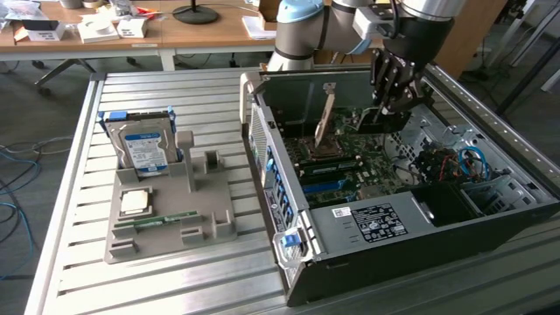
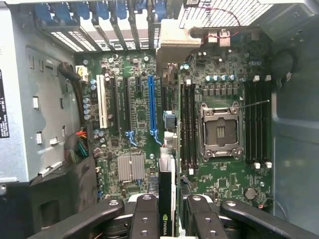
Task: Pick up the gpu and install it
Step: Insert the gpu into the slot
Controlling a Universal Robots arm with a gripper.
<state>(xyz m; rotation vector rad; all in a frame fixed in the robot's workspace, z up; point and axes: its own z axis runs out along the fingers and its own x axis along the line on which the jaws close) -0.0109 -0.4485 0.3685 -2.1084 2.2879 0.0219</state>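
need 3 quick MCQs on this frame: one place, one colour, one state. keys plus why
1. Where is the hard drive relative to the PC case?
A) inside it
B) upright in the gray tray, to the exterior view's left of it
C) lying on top of it

2. What colour is the expansion slot nearest the CPU socket?
A) red
B) blue
C) yellow

3. What state is the gripper in?
A) shut on the gpu
B) open and empty
C) shut on a memory stick

Key:
1 B: the drive stands on edge in the tray, outside the case.
2 B: the wrist view shows a blue slot beside the black ones.
3 A: the card sits clamped between the fingers, above the motherboard.
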